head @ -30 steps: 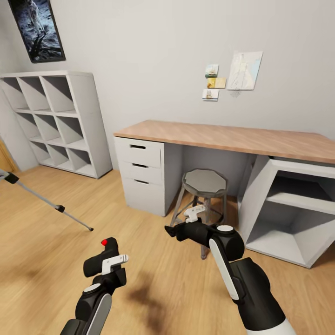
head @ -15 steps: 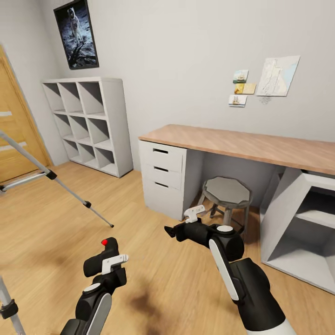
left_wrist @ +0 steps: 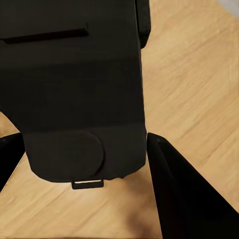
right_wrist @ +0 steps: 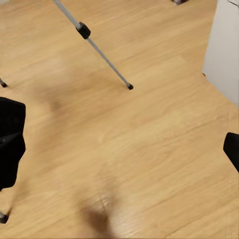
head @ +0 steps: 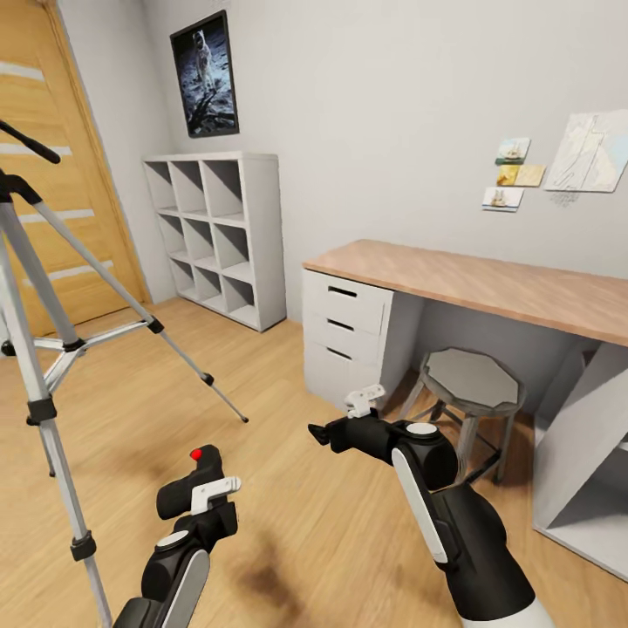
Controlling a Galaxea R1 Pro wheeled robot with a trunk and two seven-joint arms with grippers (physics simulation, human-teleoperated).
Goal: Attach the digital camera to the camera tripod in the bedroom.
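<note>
View shift: whole head view swung left against the renders of a second ago; camera motion, not motion of the furniture. Desk and stool now pushed toward the right edge, door newly in frame at left.
Bedroom floor [head: 288, 488]: light wood, bare between robot and tripod.
Door [head: 61, 174]: wooden, at far left, behind the tripod.
Camera tripod [head: 39, 349]: earlier just one leg tip at the left edge; now most of the stand visible at left, silver legs spread, black joints, pan handle poking out near the top-left corner. Head itself cut off by the frame edge. One leg with its foot also in right wrist view [right_wrist: 99, 52].
Shelf unit [head: 218, 235]: white cubbies against the far wall, beside the door.
Tabletop [head: 488, 283]: wood, over white drawers; nothing on it in view.
Stool [head: 471, 384]: grey, tucked under the desk.
Right gripper [head: 318, 433]: jaws apart, nothing between; floor visible between the fingers in wrist view.
Left gripper [head: 196, 488]: jaws closed on the digital camera [head: 194, 480], red button up; black body between both fingers in wrist view [left_wrist: 74, 89].
Arm pose: same in frame as in the earlier renders; carry pose held during the turn.
Task meaning: turn toward the mount under way; camera in hand, well apart from the tripod head. Likely next: finish turning, close in, raise the camera to the head.
</note>
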